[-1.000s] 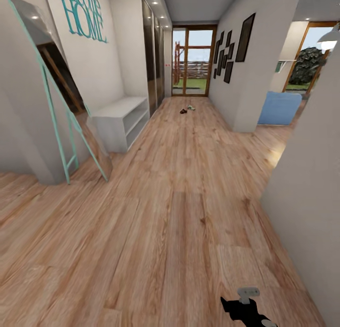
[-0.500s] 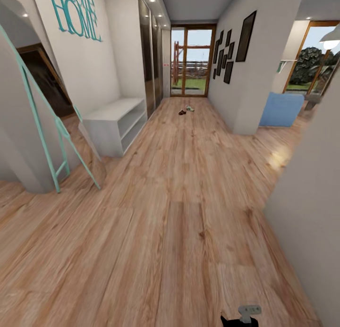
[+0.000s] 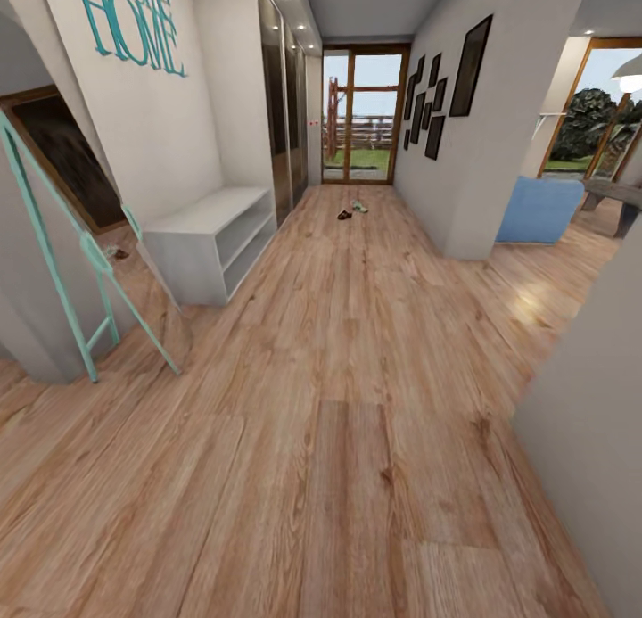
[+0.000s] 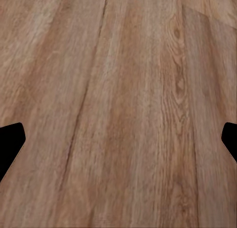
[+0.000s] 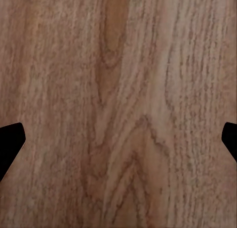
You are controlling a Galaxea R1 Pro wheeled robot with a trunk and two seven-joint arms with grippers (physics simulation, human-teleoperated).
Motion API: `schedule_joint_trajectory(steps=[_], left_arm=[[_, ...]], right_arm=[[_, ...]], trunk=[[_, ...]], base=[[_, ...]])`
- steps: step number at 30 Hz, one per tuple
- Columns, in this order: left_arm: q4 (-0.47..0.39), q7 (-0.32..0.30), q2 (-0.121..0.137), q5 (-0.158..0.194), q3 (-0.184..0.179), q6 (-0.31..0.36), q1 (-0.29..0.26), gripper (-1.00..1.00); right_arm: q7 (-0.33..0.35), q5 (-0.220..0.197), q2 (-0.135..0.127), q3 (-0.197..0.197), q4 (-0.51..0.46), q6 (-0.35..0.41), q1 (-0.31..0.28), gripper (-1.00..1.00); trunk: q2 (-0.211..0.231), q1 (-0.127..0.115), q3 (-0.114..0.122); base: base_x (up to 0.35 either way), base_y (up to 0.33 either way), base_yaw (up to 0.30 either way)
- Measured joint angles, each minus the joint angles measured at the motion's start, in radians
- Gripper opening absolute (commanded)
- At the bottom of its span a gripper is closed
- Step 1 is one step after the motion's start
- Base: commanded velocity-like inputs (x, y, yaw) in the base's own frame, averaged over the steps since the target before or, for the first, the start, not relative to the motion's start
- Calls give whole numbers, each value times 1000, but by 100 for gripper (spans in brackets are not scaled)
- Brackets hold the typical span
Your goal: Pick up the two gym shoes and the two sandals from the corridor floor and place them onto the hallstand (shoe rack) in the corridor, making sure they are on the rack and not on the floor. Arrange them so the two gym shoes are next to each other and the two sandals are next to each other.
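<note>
Camera has rolled forward; hallstand (image 3: 214,243) nearer on left, shoes (image 3: 351,210) far down the corridor floor (image 3: 339,404), none racked. Both grippers' fingers (image 4: 11,139) (image 5: 11,139) spread apart, empty.

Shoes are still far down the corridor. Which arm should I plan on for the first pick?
Neither yet. Both the left gripper and right gripper hang open over bare corridor floor. The shoes lie far ahead near the glass door, roughly centred; drive closer first.

A teal-framed mirror (image 3: 85,252) leans on the left wall beneath teal "HOME" lettering (image 3: 129,25). Black picture frames (image 3: 441,78) hang opposite, glass door (image 3: 361,114) beyond.
</note>
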Motion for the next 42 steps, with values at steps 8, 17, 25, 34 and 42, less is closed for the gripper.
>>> schedule_joint_trajectory(steps=[8, 17, 25, 34, 42], left_arm=[[0, 0, 0, 1, 0, 0, 0, 100], [0, 0, 2, 8, 2, 0, 0, 100], [0, 0, 0, 11, 0, 0, 0, 100], [0, 0, 0, 11, -1, 0, 0, 100], [0, 0, 1, 11, -1, 0, 0, 100]], right_arm=[[0, -1, 0, -1, 0, 0, 5, 100], [0, 0, 0, 0, 0, 0, 5, 100], [0, 0, 0, 0, 0, 0, 6, 100], [0, 0, 0, 0, 0, 0, 6, 100], [0, 0, 0, 0, 0, 0, 5, 100]], trunk=[[0, 0, 0], [0, 0, 0], [0, 0, 0], [0, 0, 0], [0, 0, 0]], base=[[337, 0, 0], [337, 0, 0], [337, 0, 0], [337, 0, 0], [337, 0, 0]])
